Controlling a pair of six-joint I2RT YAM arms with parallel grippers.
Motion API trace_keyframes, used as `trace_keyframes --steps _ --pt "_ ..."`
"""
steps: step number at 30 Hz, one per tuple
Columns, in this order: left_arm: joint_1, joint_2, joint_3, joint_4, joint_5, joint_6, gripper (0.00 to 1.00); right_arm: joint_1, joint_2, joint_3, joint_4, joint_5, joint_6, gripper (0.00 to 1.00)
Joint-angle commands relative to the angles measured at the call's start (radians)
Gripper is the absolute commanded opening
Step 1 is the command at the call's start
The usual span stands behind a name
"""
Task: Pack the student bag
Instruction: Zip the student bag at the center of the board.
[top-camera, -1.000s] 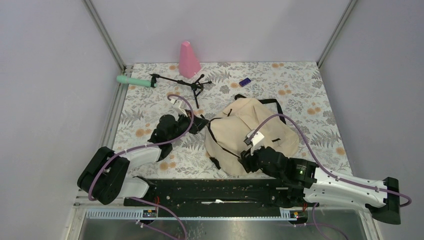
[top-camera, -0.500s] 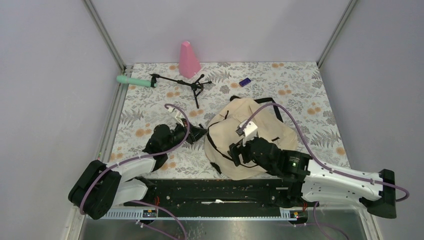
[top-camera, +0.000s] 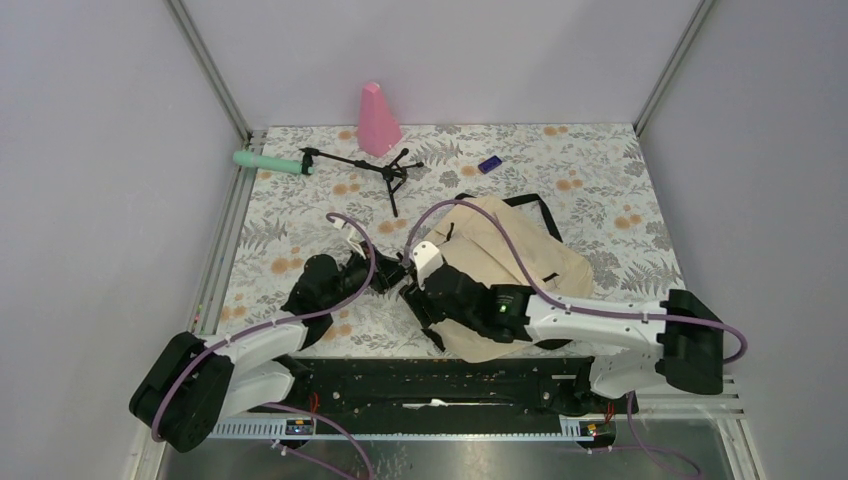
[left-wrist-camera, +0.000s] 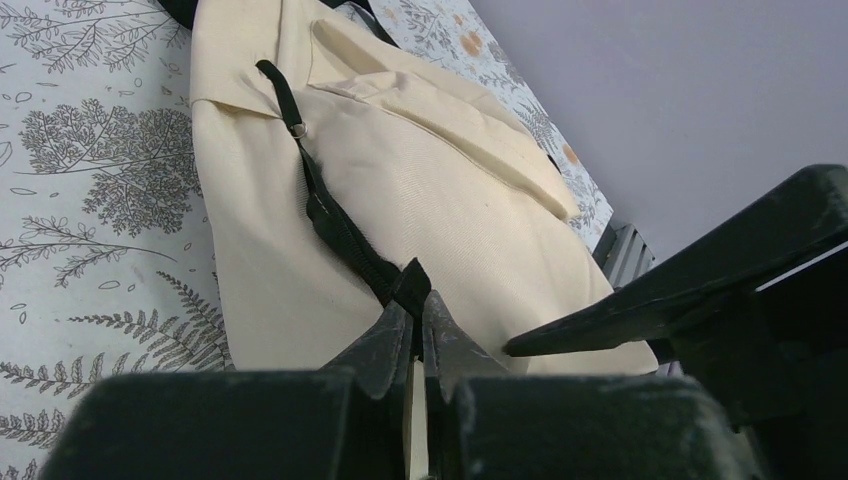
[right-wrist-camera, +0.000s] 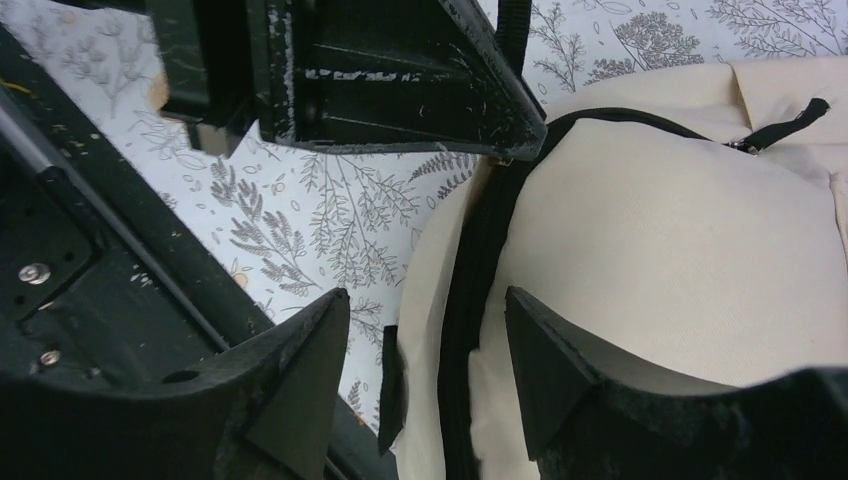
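The student bag (top-camera: 560, 265) lies slumped on its side on the flower-patterned counter (top-camera: 610, 180), right of the middle and towards the near edge, with its cream fabric bulging upward and a dark loop showing at its far end. A black strap (left-wrist-camera: 330, 215) runs down the cloth on the side facing the left arm. The left tool (top-camera: 395, 270) sits low at the bag's left edge, and its wrist view shows its two tips pressed together on the end of that strap (left-wrist-camera: 417, 315), with the cream body of the bag (left-wrist-camera: 430, 170) rising behind. The right arm reaches across the front of the bag, so that the right tool (top-camera: 418, 298) comes in at the same near-left corner, just beside the left one. Its fingers stand apart (right-wrist-camera: 425, 310) on either side of the black zipper trim (right-wrist-camera: 470, 290) that curves round the bag's edge (right-wrist-camera: 680, 250). Bare counter shows between the left-hand finger and the fabric, so nothing is gripped there. Farther back, well away from the bag, a pink cone (top-camera: 378, 120) stands by the rear wall. A small black tripod (top-camera: 370, 168) lies flat in front of the cone, with a mint-green cylinder (top-camera: 270, 161) at its left end. A small dark blue object (top-camera: 489, 164) lies off to the right.
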Motion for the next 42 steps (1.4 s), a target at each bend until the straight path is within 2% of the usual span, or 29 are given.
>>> trace_keyframes --steps 1,5,7,9,13,15,20,27,35,42 --pt "-0.005 -0.050 -0.006 0.070 0.002 -0.009 0.00 0.028 0.057 0.060 0.048 0.137 -0.009 0.65" --pt "-0.006 -0.063 -0.009 0.064 -0.008 -0.007 0.00 0.030 0.090 0.059 0.053 0.227 0.002 0.61" --pt "-0.006 -0.068 -0.009 0.064 -0.008 -0.009 0.00 0.031 0.105 0.059 0.049 0.261 0.001 0.56" --pt "-0.006 -0.073 -0.009 0.062 -0.010 -0.008 0.00 0.031 0.117 0.064 0.043 0.278 0.003 0.45" --pt "-0.005 -0.075 -0.009 0.059 -0.014 -0.003 0.00 0.030 0.118 0.057 0.045 0.264 0.005 0.11" --pt "-0.006 -0.071 -0.009 0.057 -0.018 -0.001 0.00 0.031 0.106 0.044 0.059 0.246 -0.004 0.00" --pt "-0.005 -0.077 -0.006 0.038 -0.043 0.017 0.00 0.031 0.036 -0.045 0.138 0.168 -0.034 0.00" --pt "-0.005 -0.071 0.009 0.007 -0.060 0.043 0.00 0.032 -0.071 -0.154 0.140 0.069 -0.028 0.00" --pt "-0.003 -0.011 0.010 0.071 -0.061 0.024 0.00 0.032 -0.176 -0.227 0.060 -0.034 0.010 0.00" --pt "-0.003 0.065 0.007 0.142 -0.059 0.007 0.00 0.032 -0.267 -0.265 -0.032 -0.052 0.027 0.00"
